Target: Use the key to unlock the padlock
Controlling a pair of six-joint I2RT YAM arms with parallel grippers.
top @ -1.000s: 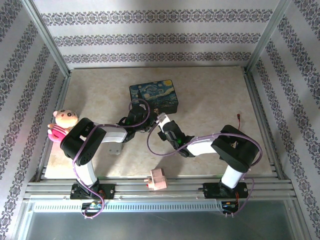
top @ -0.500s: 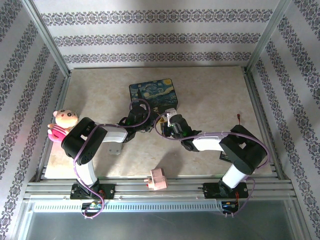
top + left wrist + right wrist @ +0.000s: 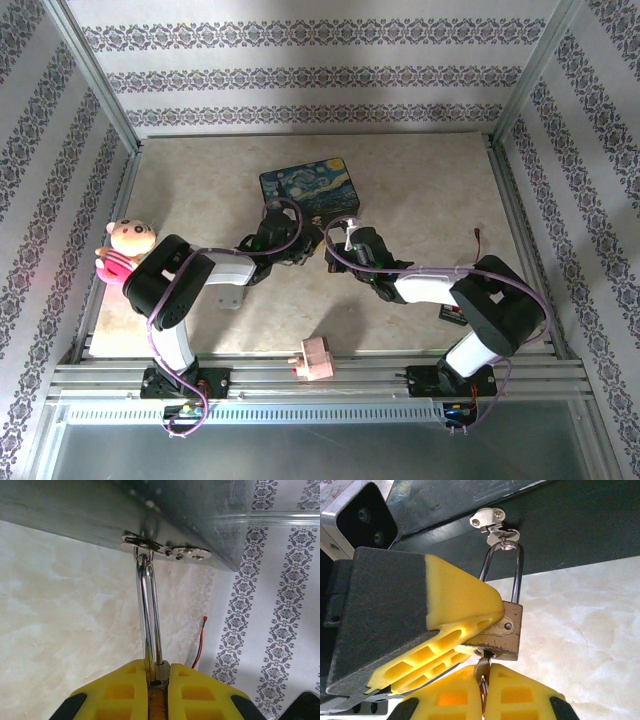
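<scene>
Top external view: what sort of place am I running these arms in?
Probably a staged robot test cell, not a real room: an aluminium frame boxes in a marble-look tabletop, patterned wallpaper lines the walls, and a plush doll sits at the left edge.

I see bright, even light from above, soft shadows; close yellow fingers (image 3: 520,692) blur at lower frame edge.

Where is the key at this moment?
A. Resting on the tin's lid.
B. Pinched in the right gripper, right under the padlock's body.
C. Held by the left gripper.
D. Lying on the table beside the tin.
B: the right wrist view shows the right gripper shut on the key, just below the padlock that the left gripper clamps.
</scene>
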